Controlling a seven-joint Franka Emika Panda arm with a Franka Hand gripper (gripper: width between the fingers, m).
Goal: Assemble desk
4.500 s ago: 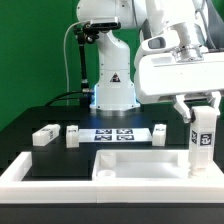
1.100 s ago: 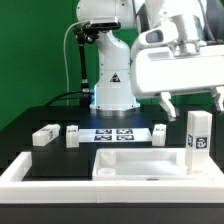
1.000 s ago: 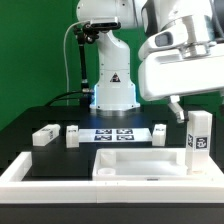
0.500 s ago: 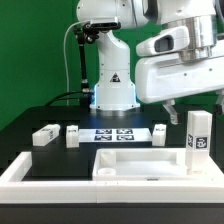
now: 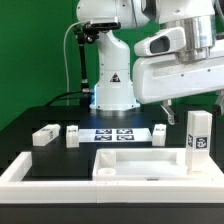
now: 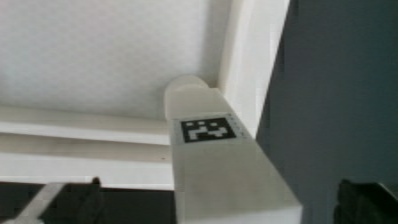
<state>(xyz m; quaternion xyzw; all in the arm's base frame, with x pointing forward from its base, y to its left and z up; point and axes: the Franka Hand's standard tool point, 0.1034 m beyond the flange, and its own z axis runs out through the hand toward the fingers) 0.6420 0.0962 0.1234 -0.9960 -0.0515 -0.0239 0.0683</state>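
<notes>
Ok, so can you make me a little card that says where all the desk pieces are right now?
tool: open, holding nothing, up above the standing leg
standing leg: upright at the slab's end, on the exterior view's right
slab: lying flat at the front, just inside the rim
other legs: three on the table behind the slab; two on the exterior view's left of the marker board, one on its right
leg joined to slab: cannot tell

Tool [image 5: 195,100] wide open, empty, well aloft.
</notes>
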